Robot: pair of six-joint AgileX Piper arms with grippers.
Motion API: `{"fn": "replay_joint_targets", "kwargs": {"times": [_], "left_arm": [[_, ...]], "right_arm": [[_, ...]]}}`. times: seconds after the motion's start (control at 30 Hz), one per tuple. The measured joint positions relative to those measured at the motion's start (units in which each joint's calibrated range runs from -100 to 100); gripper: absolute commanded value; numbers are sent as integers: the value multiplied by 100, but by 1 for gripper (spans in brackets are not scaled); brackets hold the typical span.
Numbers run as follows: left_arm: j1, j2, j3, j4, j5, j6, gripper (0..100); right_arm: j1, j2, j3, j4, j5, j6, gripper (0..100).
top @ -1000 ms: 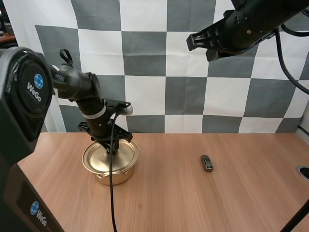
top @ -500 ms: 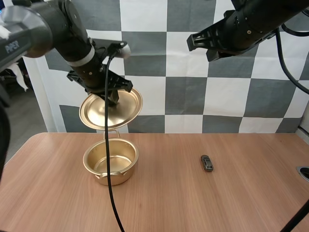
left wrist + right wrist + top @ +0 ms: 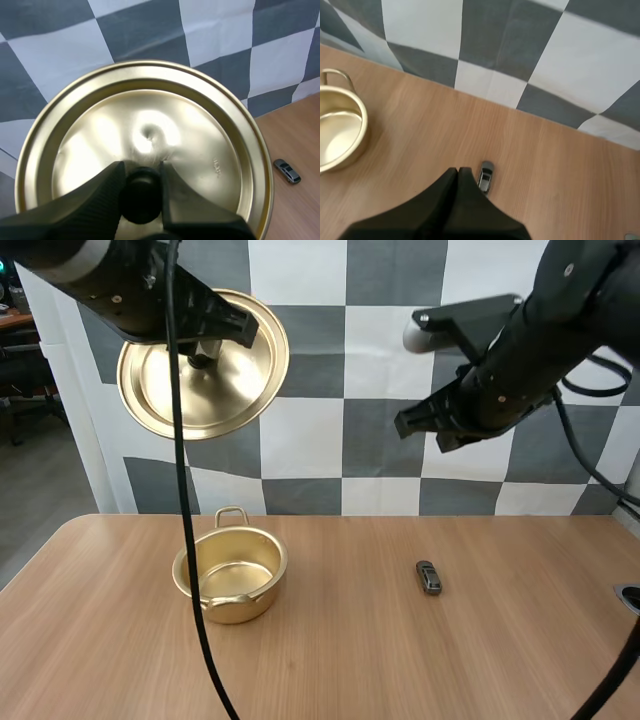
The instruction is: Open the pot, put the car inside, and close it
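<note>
A table (image 3: 400, 660) w/ light-brown wood-grain top is seen in the high view, lit evenly, no hard shadows. A round fitting (image 3: 628, 597) is set in its surface at the right edge. Left of the table a grey floor (image 3: 45, 500) is shown, and behind it some dark furniture (image 3: 35, 370), kind not clear.

The car (image 3: 428, 577) lies right of the pot (image 3: 230, 575), lid (image 3: 203, 365) high overhead.

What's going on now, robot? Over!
Left pincer shut on lid, held up clear of pot. Right pincer shut, empty, high over the car. Nothing between car and open pot.
</note>
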Motion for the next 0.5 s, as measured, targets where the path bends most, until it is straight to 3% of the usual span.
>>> {"fn": "replay_joint_targets", "kwargs": {"times": [0.13, 0.23, 0.4, 0.43, 0.5], "left_arm": [[0, -605, 0, -10, 0, -37, 0], [0, -715, 0, -10, 0, -37, 0], [0, -757, 0, -10, -1, -37, 0], [0, -757, 0, -10, -1, -37, 0], [0, -757, 0, -10, -1, -37, 0]], "right_arm": [[0, 355, 888, -69, -706, 0, 0], [0, 1119, 1884, -293, -2032, 51, 0], [0, 1813, 2049, -320, -2365, 180, 0], [0, 1942, 2049, -320, -2346, 180, 3], [0, 2187, 2049, -402, -2240, 180, 25]]}}
